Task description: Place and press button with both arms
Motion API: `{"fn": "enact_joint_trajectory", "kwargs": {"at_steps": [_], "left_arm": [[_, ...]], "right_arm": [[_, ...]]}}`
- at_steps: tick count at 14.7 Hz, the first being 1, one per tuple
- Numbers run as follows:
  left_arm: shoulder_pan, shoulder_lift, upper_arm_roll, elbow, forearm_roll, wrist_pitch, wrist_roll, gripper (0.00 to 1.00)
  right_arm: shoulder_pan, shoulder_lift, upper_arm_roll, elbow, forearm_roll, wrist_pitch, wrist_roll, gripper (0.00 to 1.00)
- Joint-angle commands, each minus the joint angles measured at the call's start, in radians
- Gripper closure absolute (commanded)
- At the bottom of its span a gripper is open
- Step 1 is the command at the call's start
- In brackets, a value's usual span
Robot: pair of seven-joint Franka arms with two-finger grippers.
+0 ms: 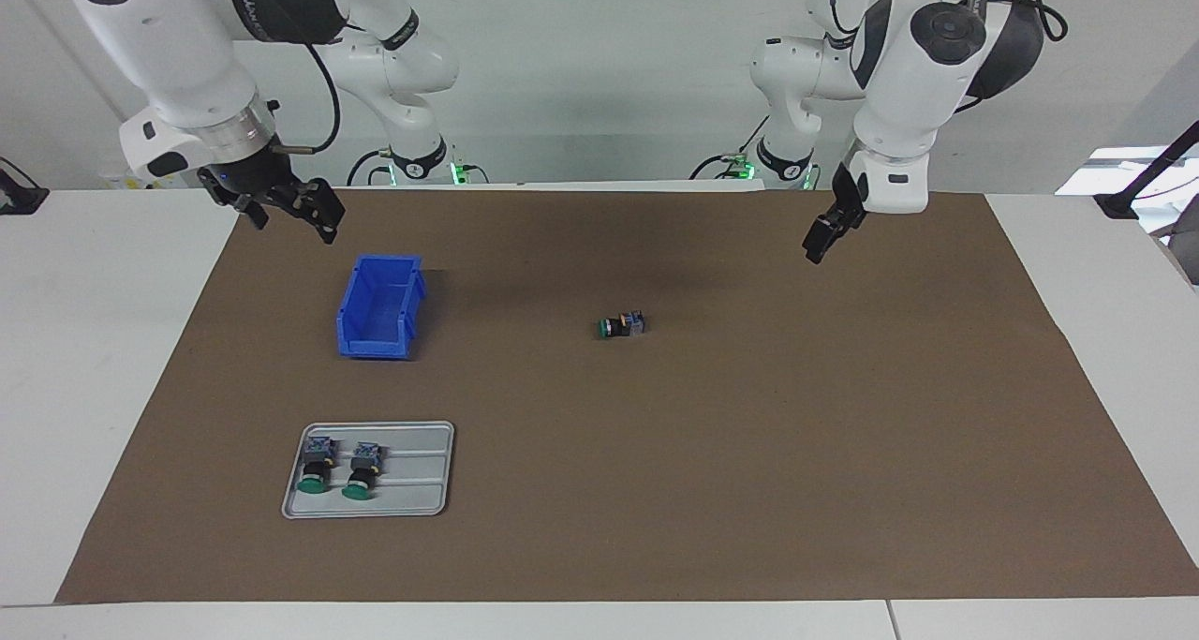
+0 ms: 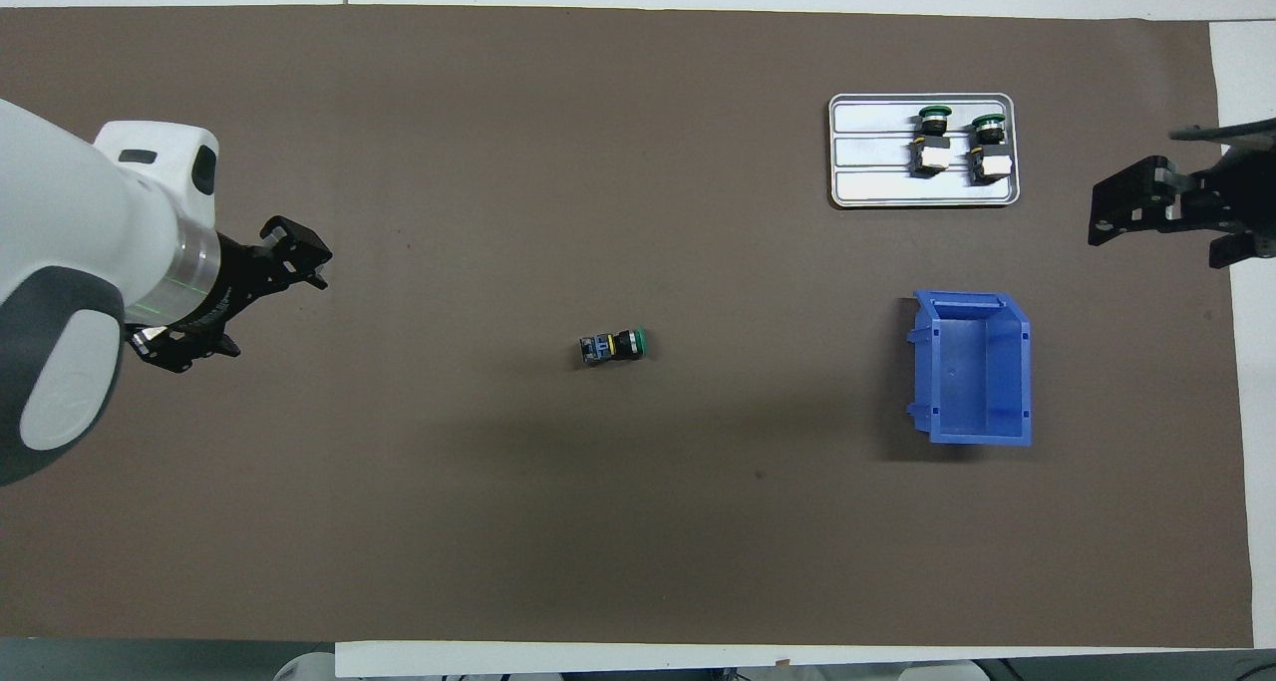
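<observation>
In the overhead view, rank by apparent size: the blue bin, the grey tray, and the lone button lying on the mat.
Largest to smallest, as seen in the overhead view:
1. grey tray and blue bin: too close to rank; the tray looks wider, the bin is taller and so nearer the camera.
2. lone button: by far the smallest.

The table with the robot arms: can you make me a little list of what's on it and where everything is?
loose button: lying on its side on the brown mat, mid-table, touched by nothing
tray: grey, holds two more buttons side by side
blue bin: empty, nearer to the robots than the tray
left gripper: open, in the air, holding nothing
right gripper: open, raised near the bin, holding nothing
</observation>
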Motion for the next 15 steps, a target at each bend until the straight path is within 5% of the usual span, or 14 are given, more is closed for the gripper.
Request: {"fn": "enact_joint_trajectory", "kwargs": {"at_steps": [1, 15], "left_arm": [[-0.053, 0.023, 0.010, -0.020, -0.002, 0.064, -0.099, 0.00], [-0.257, 0.207, 0.010, -0.008, -0.060, 0.286, -0.510, 0.00]], "right_arm": [[-0.050, -0.029, -0.005, -0.029, -0.009, -0.014, -0.180, 0.02], [-0.043, -0.029, -0.034, -0.045, -0.019, 0.000, -0.258, 0.01]]}}
